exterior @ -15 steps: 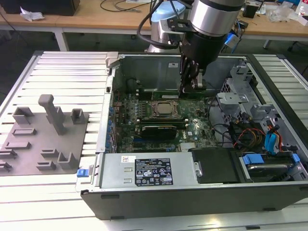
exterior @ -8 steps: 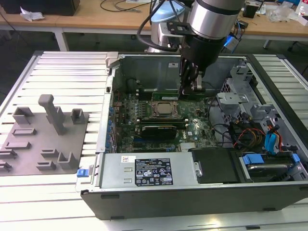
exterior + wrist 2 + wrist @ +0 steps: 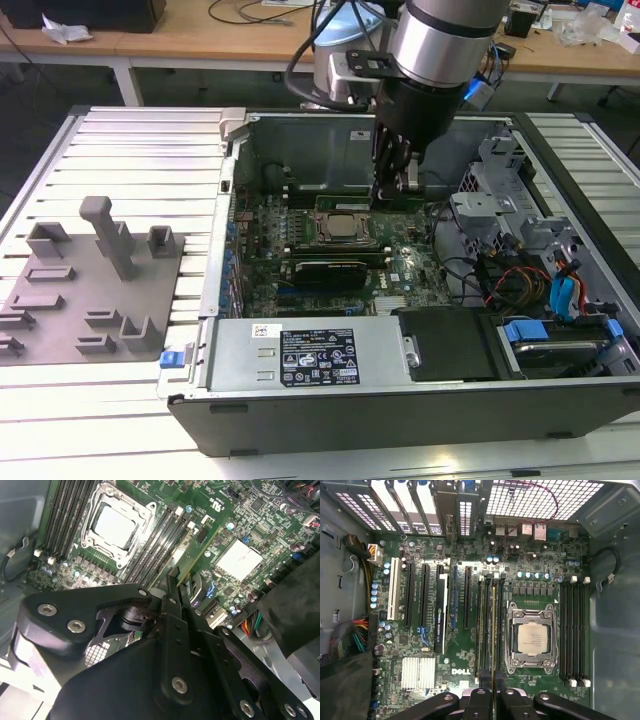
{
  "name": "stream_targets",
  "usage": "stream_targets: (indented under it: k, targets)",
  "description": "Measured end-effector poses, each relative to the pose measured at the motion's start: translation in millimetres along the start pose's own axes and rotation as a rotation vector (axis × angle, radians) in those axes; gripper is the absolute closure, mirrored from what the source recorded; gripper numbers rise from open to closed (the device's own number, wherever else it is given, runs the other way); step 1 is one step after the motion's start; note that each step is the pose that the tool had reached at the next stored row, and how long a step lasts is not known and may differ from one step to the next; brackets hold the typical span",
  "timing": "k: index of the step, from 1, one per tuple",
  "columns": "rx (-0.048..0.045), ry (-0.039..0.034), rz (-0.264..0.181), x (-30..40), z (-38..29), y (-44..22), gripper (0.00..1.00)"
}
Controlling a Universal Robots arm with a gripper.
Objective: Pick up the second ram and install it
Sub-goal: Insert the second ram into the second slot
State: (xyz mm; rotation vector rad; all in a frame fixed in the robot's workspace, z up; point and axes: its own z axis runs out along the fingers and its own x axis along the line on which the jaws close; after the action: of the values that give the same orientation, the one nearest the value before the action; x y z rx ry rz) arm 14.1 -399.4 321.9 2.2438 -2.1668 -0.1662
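My gripper (image 3: 395,185) hangs inside the open computer case, just past the exterior view's right end of the CPU socket (image 3: 340,228). It is shut on the second ram (image 3: 493,630), a thin green stick. In the first wrist view I see the stick edge-on, running out from the gripper (image 3: 493,692) above the black memory slots (image 3: 484,625) beside the socket (image 3: 532,639). In the second wrist view the ram (image 3: 192,555) slants out of the gripper (image 3: 177,582) over the motherboard, still above the slots.
A black card (image 3: 441,615) stands in an expansion slot beside those memory slots, and more memory slots (image 3: 572,630) lie beyond the socket. The power supply (image 3: 300,355) and drive bays (image 3: 560,340) line the case's near side. A grey fixture tray (image 3: 90,290) sits at the exterior view's left.
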Motion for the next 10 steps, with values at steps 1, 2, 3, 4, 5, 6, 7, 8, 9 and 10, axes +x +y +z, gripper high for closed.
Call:
stream_targets:
  k: [1,2,3,4,5,6,7,8,9,10]
  targets:
    - [0.0000,0.0002,0.000,-0.1,1.2,0.2,0.87]
    - [0.0000,0.0001,0.000,-0.3,1.9,0.8,0.87]
    - [0.0001,0.0000,0.000,-0.6,2.5,1.4,0.87]
    - [0.0000,0.0000,0.000,-1.2,3.6,3.2,0.87]
    - [0.0000,0.0000,0.000,-2.0,5.3,4.9,0.87]
    - [0.0000,0.0002,0.000,-2.6,7.6,7.0,0.87]
    - [-0.0001,0.0002,0.000,-3.0,9.0,8.2,0.87]
    - [0.0000,0.0001,0.000,-3.3,9.8,8.9,0.87]
    - [0.0000,0.0001,0.000,-4.1,11.8,9.7,0.87]
    - [0.0000,0.0001,0.000,-6.3,13.9,10.7,0.87]
